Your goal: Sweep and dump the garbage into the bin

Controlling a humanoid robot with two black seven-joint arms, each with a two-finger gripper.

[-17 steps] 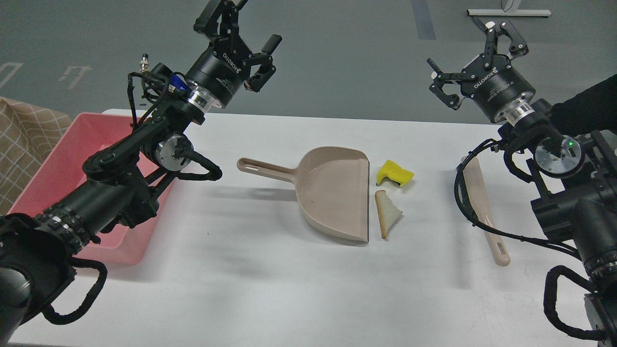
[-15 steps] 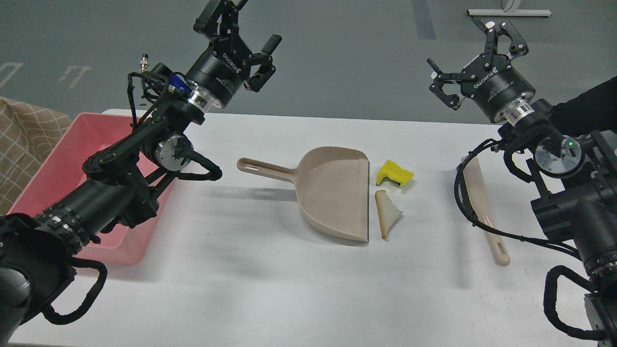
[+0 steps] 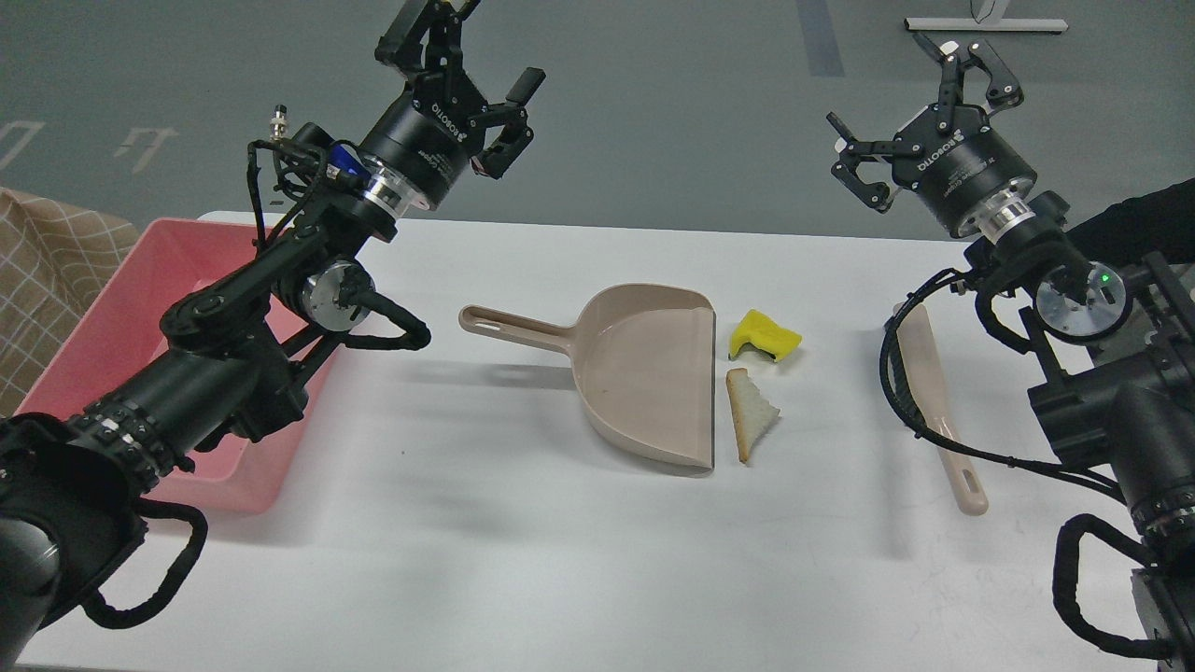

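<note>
A beige dustpan [image 3: 644, 373] lies flat at the table's middle, its handle pointing left and its open lip to the right. A yellow crumpled scrap [image 3: 764, 336] and a wedge of bread [image 3: 749, 411] lie just right of the lip. A beige brush [image 3: 938, 406] lies at the right, partly behind my right arm's cables. A pink bin [image 3: 112, 345] stands at the left edge, partly hidden by my left arm. My left gripper [image 3: 471, 51] is open and empty, raised above the table's far edge. My right gripper [image 3: 910, 98] is open and empty, raised at the far right.
The white table [image 3: 485, 523] has bare surface in front and between the dustpan and the bin. A checked cloth [image 3: 37, 271] shows at the far left beyond the bin. Grey floor lies beyond the far edge.
</note>
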